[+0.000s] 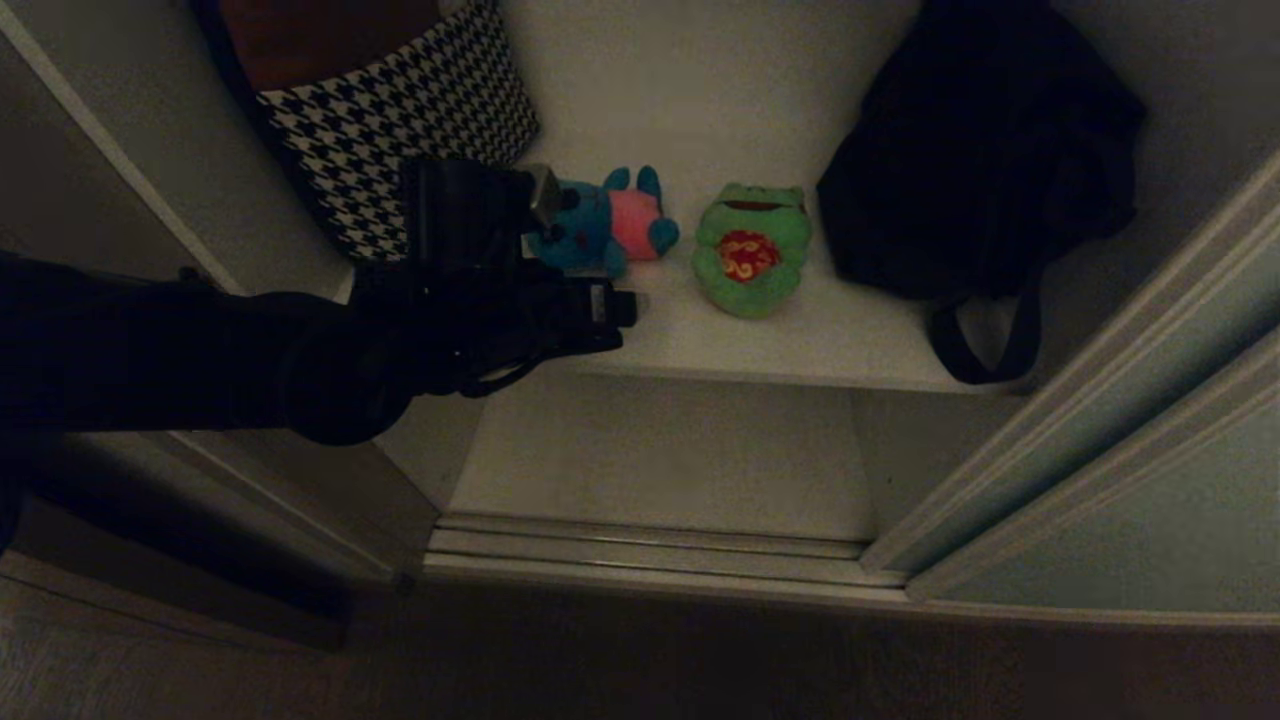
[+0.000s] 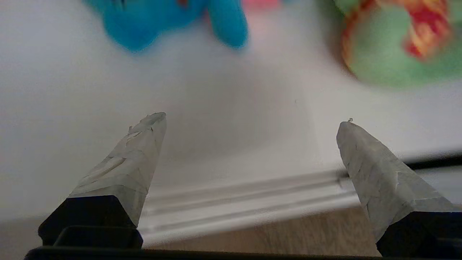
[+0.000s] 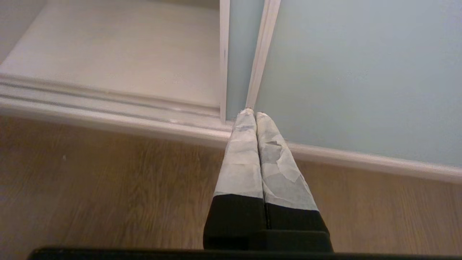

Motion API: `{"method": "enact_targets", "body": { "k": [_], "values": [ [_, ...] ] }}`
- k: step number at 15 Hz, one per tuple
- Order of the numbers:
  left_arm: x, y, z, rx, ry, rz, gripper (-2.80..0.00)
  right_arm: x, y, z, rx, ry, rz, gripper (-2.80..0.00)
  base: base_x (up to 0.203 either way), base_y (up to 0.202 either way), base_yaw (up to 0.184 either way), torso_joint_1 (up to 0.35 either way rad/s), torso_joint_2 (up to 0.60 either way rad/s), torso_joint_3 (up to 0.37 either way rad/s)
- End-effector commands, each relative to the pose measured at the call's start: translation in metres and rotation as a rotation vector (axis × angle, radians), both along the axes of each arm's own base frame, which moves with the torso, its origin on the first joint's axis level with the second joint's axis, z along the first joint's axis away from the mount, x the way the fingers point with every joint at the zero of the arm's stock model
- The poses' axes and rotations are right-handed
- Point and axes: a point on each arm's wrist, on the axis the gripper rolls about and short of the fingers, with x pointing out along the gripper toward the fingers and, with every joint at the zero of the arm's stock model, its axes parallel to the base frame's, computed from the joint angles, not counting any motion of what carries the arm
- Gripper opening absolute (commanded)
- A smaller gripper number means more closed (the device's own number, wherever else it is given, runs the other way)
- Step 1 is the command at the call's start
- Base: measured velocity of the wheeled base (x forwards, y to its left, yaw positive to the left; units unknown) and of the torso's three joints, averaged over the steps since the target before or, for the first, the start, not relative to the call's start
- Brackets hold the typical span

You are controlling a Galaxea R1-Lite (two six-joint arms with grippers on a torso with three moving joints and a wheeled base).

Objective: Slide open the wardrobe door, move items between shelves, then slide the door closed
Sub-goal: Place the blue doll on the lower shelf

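Two soft toys are lying side by side on the white upper shelf (image 1: 800,345) of the wardrobe: a teal-blue toy (image 1: 600,225) with a pink belly on the left, and a green frog toy (image 1: 752,250) with a red mark just beside it on the right, the two slightly apart. A houndstooth bag (image 1: 400,120) is leaning at the back left and a black bag (image 1: 980,150) is slumping at the back right. The left gripper (image 2: 252,122) is hovering at the shelf's front edge near the teal-blue toy, its fingers (image 2: 139,155) standing wide apart and holding nothing. The sliding wardrobe door (image 1: 1150,400) is standing pushed to the right, leaving the opening and the floor rail (image 1: 650,555) exposed. The right gripper (image 3: 251,115) is hanging low over the wood floor (image 3: 108,187) by the door's frame, fingers pressed together, empty.
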Motion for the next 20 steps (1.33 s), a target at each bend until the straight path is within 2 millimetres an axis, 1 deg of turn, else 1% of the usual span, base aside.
{"method": "enact_targets", "body": {
  "k": [1,3,6,9,11,12,15,18,20],
  "values": [
    [0.002,-0.001,-0.003,0.003,0.004,0.001,0.0,0.0,0.0,0.0,-0.001,0.0,0.001,-2.8,0.198,0.0,0.002,0.012,0.0,-0.002],
    [0.001,0.0,-0.001,0.002,-0.001,-0.001,0.0,0.0,0.0,0.0,-0.001,0.0,0.001,-2.8,0.165,0.0,0.004,0.001,0.0,0.001],
    [0.001,-0.001,0.001,0.004,-0.006,-0.009,0.0,0.0,0.0,0.0,-0.001,0.0,0.001,-2.8,0.0,0.0,0.0,0.0,0.0,0.0],
    [0.006,-0.004,-0.005,0.013,0.008,-0.01,0.0,0.0,0.0,0.0,-0.001,0.0,0.001,-2.8,0.0,0.0,0.0,0.0,0.0,0.0],
    [0.017,-0.01,-0.015,0.017,0.012,-0.004,0.0,0.0,0.0,0.0,-0.001,0.001,0.001,-2.8,0.0,0.0,0.0,0.0,0.0,0.0],
    [0.02,-0.012,-0.016,0.011,-0.002,-0.003,0.0,0.0,0.0,0.0,-0.001,0.0,0.001,-2.8,0.0,0.0,0.0,0.0,0.0,0.0],
    [0.037,-0.02,-0.03,-0.005,-0.04,-0.001,0.0,0.0,0.0,0.0,-0.001,0.0,0.001,-2.8,0.0,0.0,0.0,0.0,0.0,0.0],
    [0.044,-0.025,-0.029,-0.028,-0.084,-0.005,0.0,0.0,0.0,0.0,-0.001,0.0,0.001,-2.8,0.0,0.0,0.0,0.0,0.0,0.0],
    [0.047,-0.027,-0.024,-0.041,-0.104,-0.006,0.0,0.0,0.0,0.0,-0.001,0.0,0.001,-2.8,0.0,0.0,0.0,0.0,0.0,0.0]
  ]
}}
